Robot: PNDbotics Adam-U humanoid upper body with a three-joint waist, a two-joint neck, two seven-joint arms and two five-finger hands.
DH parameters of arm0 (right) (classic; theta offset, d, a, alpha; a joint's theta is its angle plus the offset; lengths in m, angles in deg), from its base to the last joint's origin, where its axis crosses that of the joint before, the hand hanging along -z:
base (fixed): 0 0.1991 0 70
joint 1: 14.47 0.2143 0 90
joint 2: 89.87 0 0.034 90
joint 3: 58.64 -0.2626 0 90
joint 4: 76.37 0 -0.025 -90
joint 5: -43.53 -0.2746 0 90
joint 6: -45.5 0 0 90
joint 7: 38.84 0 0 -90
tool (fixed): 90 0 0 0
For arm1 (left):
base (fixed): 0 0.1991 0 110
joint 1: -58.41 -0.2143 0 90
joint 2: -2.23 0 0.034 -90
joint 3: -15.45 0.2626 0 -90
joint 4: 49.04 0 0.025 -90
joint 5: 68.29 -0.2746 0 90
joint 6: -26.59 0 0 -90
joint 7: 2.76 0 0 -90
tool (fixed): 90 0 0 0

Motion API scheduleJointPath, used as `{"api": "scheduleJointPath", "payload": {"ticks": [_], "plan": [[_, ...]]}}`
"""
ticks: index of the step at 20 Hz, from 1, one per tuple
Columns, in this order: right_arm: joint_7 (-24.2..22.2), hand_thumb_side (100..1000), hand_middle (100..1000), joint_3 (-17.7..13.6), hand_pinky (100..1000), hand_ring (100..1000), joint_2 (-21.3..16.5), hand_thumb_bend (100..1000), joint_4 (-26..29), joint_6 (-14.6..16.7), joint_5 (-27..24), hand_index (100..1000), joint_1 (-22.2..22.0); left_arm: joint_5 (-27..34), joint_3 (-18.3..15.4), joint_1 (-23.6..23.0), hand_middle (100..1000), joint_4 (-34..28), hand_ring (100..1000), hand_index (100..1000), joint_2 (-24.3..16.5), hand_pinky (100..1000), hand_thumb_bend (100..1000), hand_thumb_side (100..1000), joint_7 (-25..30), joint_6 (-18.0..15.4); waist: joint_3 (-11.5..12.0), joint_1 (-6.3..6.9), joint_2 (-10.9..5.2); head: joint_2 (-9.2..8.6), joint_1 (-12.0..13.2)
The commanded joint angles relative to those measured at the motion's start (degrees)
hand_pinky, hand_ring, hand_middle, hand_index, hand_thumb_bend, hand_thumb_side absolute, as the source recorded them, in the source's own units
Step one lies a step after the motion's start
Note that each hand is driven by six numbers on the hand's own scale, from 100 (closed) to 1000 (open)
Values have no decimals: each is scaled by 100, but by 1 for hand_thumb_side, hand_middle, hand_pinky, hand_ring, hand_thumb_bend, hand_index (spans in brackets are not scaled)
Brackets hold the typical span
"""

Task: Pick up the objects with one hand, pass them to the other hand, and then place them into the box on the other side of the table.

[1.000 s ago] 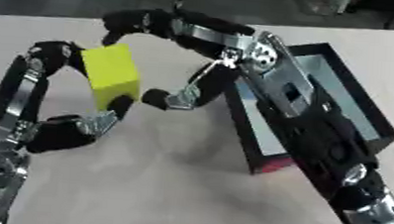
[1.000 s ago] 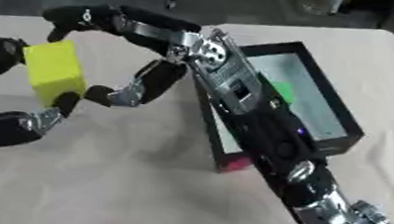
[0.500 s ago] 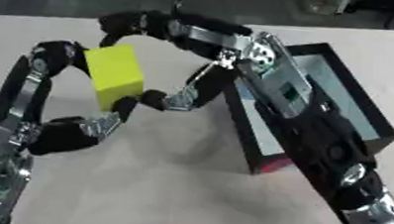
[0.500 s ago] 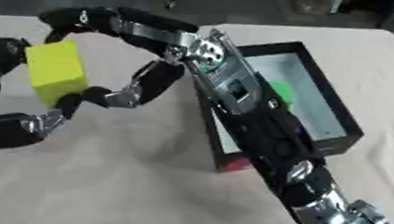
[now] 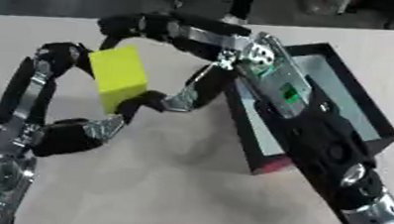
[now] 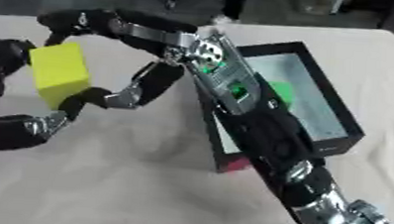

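Left eye view, one moment of a handover, itemised.

Item: yellow block [image 5: 119, 77], a cube, held in the air above the bench [image 5: 177, 192], left of centre and clear of the surface.

Item: left robot hand [image 5: 48, 123], coming up from the lower left. Its fingers curl round the block, one over the top left edge near the upper corner, the thumb meeting the lower corner from beneath. The block is pinched between them.

Item: right robot hand [image 5: 200, 54], reaching across from the right. Its fingers are spread wide in an arc, upper fingers passing over the block's top, the thumb coming in below beside the left thumb. Whether these fingers touch the block cannot be told; they bracket it rather than close on it.

Item: black box [image 6: 343, 125], open, pale floor, on the right side of the bench, partly hidden by the right forearm. A green thing [image 6: 280, 92] lies inside it; a red patch shows at its near corner.

Progress, as a judgement: pick-up done, the pass between hands under way and not finished. Remaining: the right robot hand closes, the left lets go, the block is carried to the box and set inside.
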Motion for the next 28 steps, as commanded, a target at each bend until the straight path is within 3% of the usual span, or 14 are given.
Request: {"api": "scheduleJointPath", "payload": {"ticks": [1, 10, 18, 28], "plan": [[-842, 167, 783, -42, 1000, 1000, -42, 214, 95, 816, -8, 1000, 108, -33, 31, 99, 432, -64, 495, 522, 41, 703, 100, 244, -5, -39, 8, 61, -502, -50, -2], [-842, 105, 683, -72, 986, 1000, -37, 160, 50, 721, -30, 1000, 95, -31, 41, 109, 436, -105, 500, 524, 81, 705, 100, 240, -21, -134, 19, 55, -497, -60, 12], [-842, 100, 585, -93, 955, 1000, -27, 100, 43, 436, -299, 1000, 97, -86, 59, 121, 436, -98, 502, 524, 136, 706, 100, 237, -16, -166, -1, 61, -493, -52, 10], [-842, 240, 525, -148, 938, 1000, -27, 100, 34, 15, -583, 939, 103, -113, 77, 147, 435, -90, 502, 524, 211, 705, 100, 242, -52, -200, -32, 61, -491, -63, 10]]}}
